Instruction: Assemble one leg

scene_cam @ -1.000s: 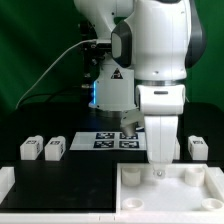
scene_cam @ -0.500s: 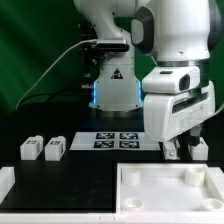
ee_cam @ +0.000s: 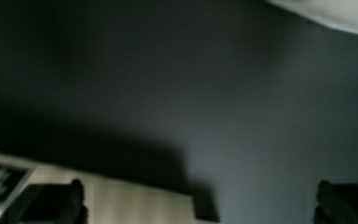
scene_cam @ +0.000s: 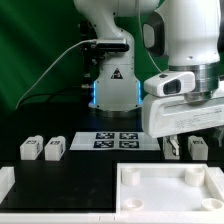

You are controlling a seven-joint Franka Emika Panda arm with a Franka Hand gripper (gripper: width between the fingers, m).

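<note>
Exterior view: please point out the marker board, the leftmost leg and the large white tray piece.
marker board (scene_cam: 114, 139), exterior view, its middle, between tags.
leftmost leg (scene_cam: 29, 150), exterior view, its front face.
tray piece (scene_cam: 165, 194), exterior view, a bare part near its middle.

bright, even light on the white arm (scene_cam: 180, 40), blue glow at its base; wrist view dim, blurred, worktop (ee_cam: 194, 100) nearly black.
</note>
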